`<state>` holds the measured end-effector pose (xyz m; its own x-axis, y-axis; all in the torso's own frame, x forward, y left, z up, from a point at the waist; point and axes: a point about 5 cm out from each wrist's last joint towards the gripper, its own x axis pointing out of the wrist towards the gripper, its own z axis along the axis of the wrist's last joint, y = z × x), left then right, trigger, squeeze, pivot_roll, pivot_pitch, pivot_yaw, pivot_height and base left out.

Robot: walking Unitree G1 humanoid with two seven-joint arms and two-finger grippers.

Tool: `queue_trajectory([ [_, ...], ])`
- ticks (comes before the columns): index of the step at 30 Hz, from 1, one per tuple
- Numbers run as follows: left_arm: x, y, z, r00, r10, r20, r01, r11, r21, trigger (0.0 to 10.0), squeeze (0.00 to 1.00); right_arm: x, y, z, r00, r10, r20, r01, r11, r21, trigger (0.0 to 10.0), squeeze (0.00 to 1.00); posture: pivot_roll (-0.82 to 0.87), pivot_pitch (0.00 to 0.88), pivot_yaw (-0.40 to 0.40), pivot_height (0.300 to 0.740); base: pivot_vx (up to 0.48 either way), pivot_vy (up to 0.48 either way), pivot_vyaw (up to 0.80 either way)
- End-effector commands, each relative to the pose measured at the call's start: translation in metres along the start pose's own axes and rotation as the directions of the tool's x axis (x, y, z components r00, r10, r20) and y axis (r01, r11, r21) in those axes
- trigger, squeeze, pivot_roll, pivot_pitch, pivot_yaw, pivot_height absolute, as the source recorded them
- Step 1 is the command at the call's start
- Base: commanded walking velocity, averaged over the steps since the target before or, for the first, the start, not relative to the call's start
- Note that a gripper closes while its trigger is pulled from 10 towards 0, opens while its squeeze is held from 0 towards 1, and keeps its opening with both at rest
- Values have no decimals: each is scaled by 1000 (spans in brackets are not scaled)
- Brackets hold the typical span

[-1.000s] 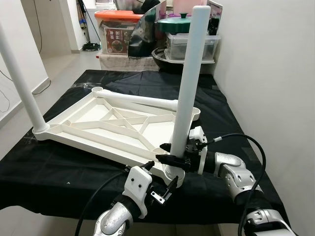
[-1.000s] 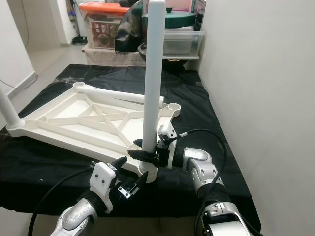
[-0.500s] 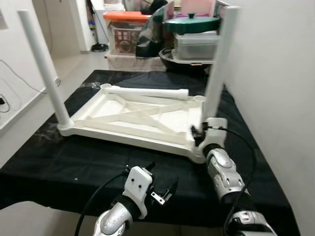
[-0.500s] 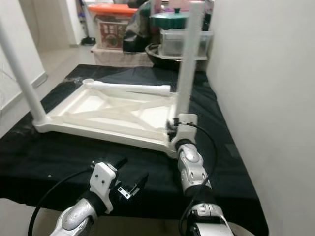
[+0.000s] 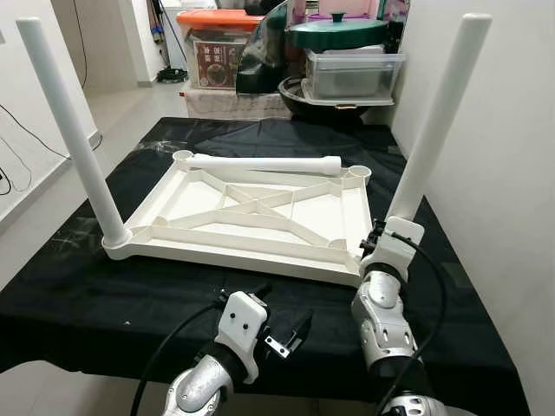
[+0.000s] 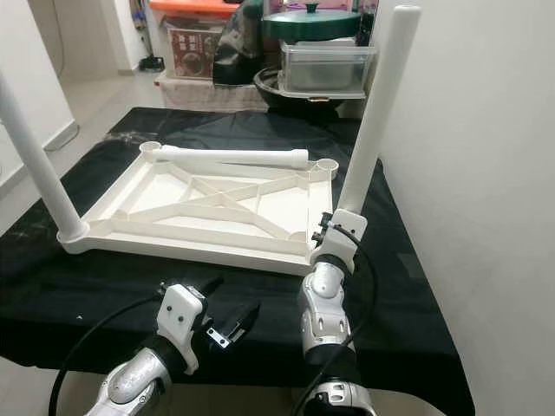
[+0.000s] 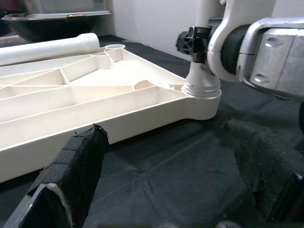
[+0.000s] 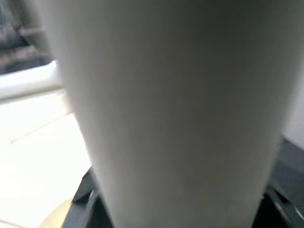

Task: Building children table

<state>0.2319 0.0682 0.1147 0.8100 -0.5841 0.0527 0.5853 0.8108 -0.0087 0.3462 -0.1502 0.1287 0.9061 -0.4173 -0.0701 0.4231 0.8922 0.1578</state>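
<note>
A white tabletop (image 5: 251, 217) lies upside down on a black-covered table (image 5: 130, 295). One white leg (image 5: 69, 130) stands upright in its near left corner. Another leg (image 5: 434, 121) stands in the near right corner, and my right gripper (image 5: 371, 246) is shut on its base; in the right wrist view this leg (image 8: 166, 104) sits close between the black fingers. A third leg (image 5: 264, 162) lies loose along the tabletop's far edge. My left gripper (image 5: 282, 316) hangs open over the black cloth just in front of the tabletop, with nothing in it; its pads (image 7: 78, 166) frame the near right corner.
Behind the table stand an orange-lidded box (image 5: 212, 43), a pot with a green lid (image 5: 338, 35) and a clear container (image 5: 351, 74). A white wall (image 5: 503, 173) runs close along the right. Bare floor (image 5: 43, 182) lies to the left.
The tabletop has turned. My right arm now reaches straight ahead instead of across from the right, still holding the leg, and the tabletop lies squarer to the table's front edge.
</note>
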Motion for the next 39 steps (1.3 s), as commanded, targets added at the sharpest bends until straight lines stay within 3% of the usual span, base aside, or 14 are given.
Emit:
queue_trajectory([
  [1, 0, 0, -1, 1000, -2, -11, 2, 1000, 2, 10000, 0, -6, 9, -13, 996, 75, -56, -75, 997, 7, 10000, 1000, 41, 0, -24, 740, 0, 0, 0],
  [3, 0, 0, -2, 1000, -1, -11, 1, 1000, 1, 10000, 0, -5, 9, -10, 992, 123, -34, -123, 992, 1, 10000, 1000, 36, 0, -24, 740, 0, 0, 0],
  [4, 0, 0, -2, 1000, -1, -11, 1, 1000, 0, 10000, 0, -2, 8, -6, 985, 172, -5, -172, 985, -3, 10000, 0, 36, 0, -24, 740, 0, 0, 0],
  [11, 1, 0, -2, 1000, -1, -10, 1, 1000, -2, 10000, 0, 12, -4, 5, 923, 385, 31, -385, 923, 7, 10000, 0, 38, 0, -28, 740, 0, 0, 0],
  [17, 2, 0, -2, 1000, -1, -9, 1, 1000, -2, 10000, 0, 21, -12, 16, 704, 710, -21, -705, 703, 93, 10000, 0, 35, 0, -27, 740, 0, 0, 0],
  [21, 3, -1, -2, 1000, -4, -8, 4, 1000, -1, 10000, 0, 11, -8, 22, 400, 913, -80, -905, 407, 126, 10000, 0, 41, 0, -32, 740, 0, 0, 0],
  [22, 3, -1, -2, 1000, -4, -8, 4, 1000, -1, 10000, 0, 11, -8, 22, 400, 913, -80, -905, 407, 126, 10000, 0, 41, 0, -32, 740, 0, 0, 0],
  [23, 3, -1, -2, 1000, -4, -7, 4, 1000, -1, 10000, 0, 3, -3, 23, 259, 960, -110, -954, 271, 126, 10000, 0, 43, 0, -33, 740, 0, 0, 0],
  [24, 3, -1, -2, 1000, -4, -7, 4, 1000, -1, 10000, 0, 3, -3, 23, 259, 960, -110, -954, 271, 126, 10000, 0, 43, 0, -33, 740, 0, 0, 0],
  [26, 3, -1, -2, 1000, -4, -7, 4, 1000, -1, 10000, 0, -10, 4, 21, 40, 986, -161, -989, 62, 136, 10000, 0, 48, 0, -33, 740, 0, 0, 0],
  [29, 2, -2, -3, 1000, -4, -9, 4, 1000, -3, 10000, 0, -18, 11, 18, -104, 976, -192, -986, -75, 151, 10000, 0, 61, 0, -44, 740, 0, 0, 0],
  [35, 2, -3, -4, 1000, -6, -9, 6, 1000, -2, 10000, 0, -19, 21, 15, -189, 952, -241, -979, -162, 127, 9922, 0, 62, 0, -45, 740, 0, 0, 0],
  [36, 2, -3, -4, 1000, -7, -10, 7, 1000, -2, 10000, 0, -18, 22, 15, -206, 948, -244, -975, -177, 134, 39, 0, 60, 0, -45, 740, 0, 0, 0],
  [39, 2, -3, -4, 1000, -10, -11, 10, 1000, -2, 10000, 0, -15, 24, 10, -149, 946, -287, -987, -127, 94, 0, 0, 51, 0, -41, 740, 0, 0, 0],
])
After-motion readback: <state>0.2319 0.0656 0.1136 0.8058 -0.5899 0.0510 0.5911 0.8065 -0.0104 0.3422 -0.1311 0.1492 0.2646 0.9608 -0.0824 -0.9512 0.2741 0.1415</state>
